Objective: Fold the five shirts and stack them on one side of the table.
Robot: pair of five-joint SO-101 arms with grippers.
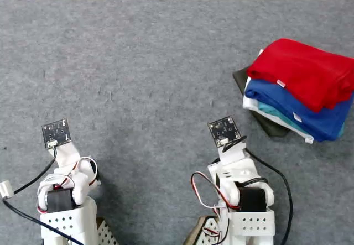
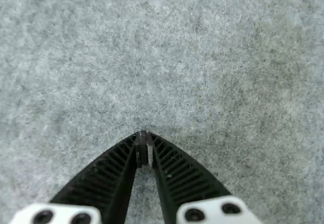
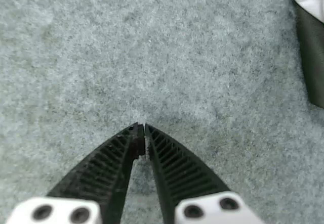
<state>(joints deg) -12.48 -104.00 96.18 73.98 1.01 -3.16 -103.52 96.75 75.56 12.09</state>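
High view: shirt stack (image 1: 298, 93) at table's (image 1: 138, 62) right side, red shirt (image 1: 304, 68) on top, seemingly five layers. Left gripper (image 2: 143, 148), right gripper (image 3: 141, 138): tips together, empty. Task likely done; park arms well apart from stack.

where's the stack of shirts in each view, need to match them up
high view: the stack of shirts sits at the picture's right edge, with the red one on top.
right wrist view: its white and dark lower layers poke in at the frame's edge, beyond the right gripper, jaws shut.
left wrist view: the left gripper, jaws shut, is over bare mat.
shared landmark: the grey mat.
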